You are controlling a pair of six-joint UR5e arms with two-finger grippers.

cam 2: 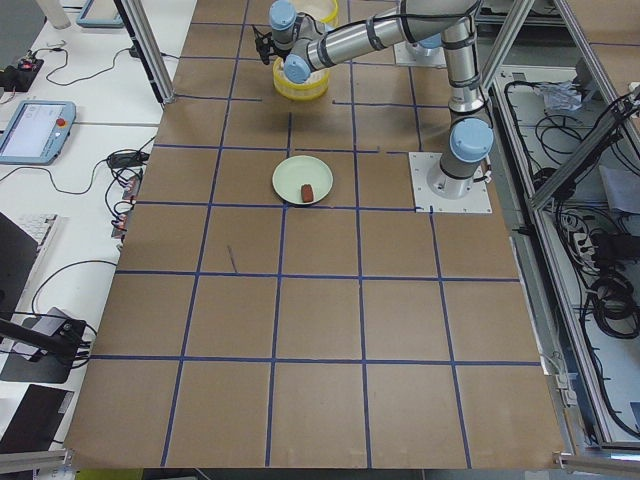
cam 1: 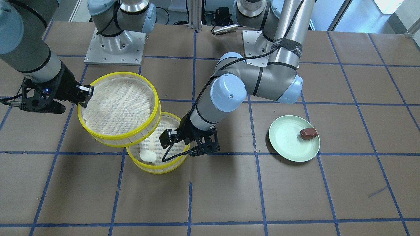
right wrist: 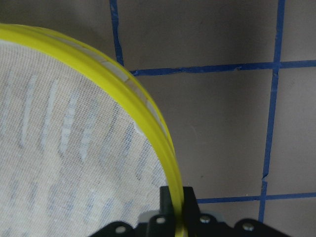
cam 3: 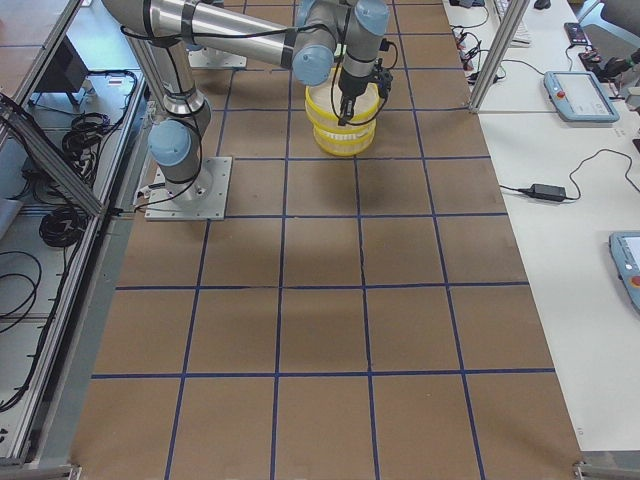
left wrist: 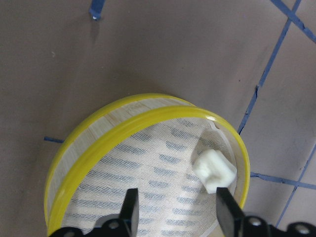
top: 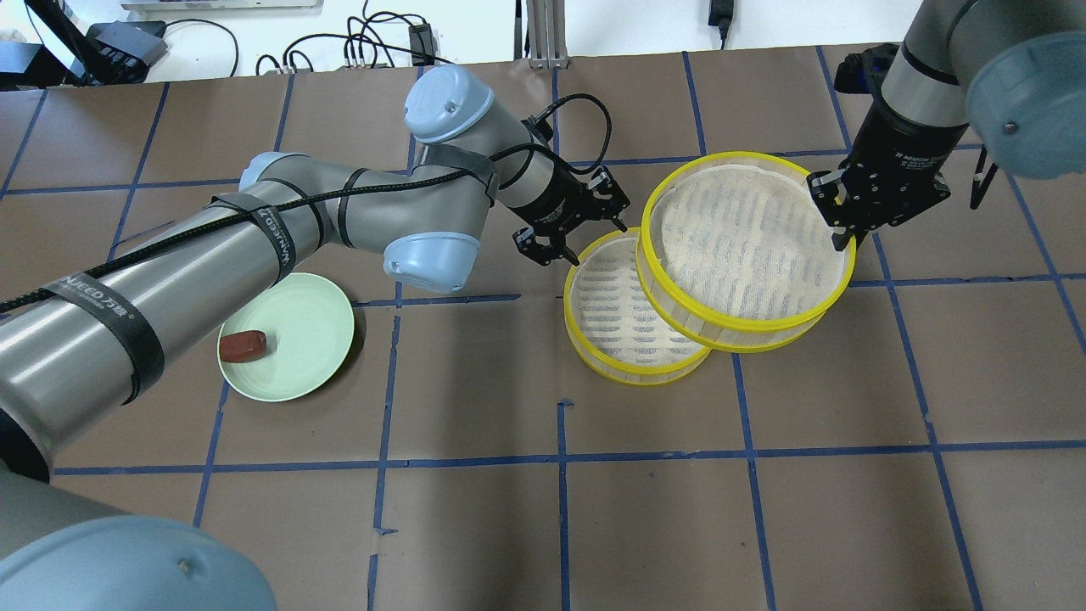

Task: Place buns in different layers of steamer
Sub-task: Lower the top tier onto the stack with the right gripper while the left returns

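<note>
My right gripper (top: pixel 840 227) is shut on the yellow rim (right wrist: pixel 138 103) of the steamer's upper tier (top: pixel 747 246) and holds it lifted, offset from the lower tier (top: pixel 619 314). The white bun (cam 1: pixel 147 156) lies on the lower tier's mesh near its wall; it also shows in the left wrist view (left wrist: pixel 213 170). My left gripper (cam 1: pixel 165 139) is open and empty just above the lower tier, its fingers (left wrist: pixel 131 207) apart beside the bun. The dark reddish-brown bun (top: pixel 243 345) lies on the pale green plate (top: pixel 305 339), well apart from both grippers.
The plate sits on the brown paper table with blue tape lines, on my left side. The two arm bases (cam 1: pixel 115 42) stand at the table's back edge. A black cable loops around the left wrist (cam 1: pixel 177 154).
</note>
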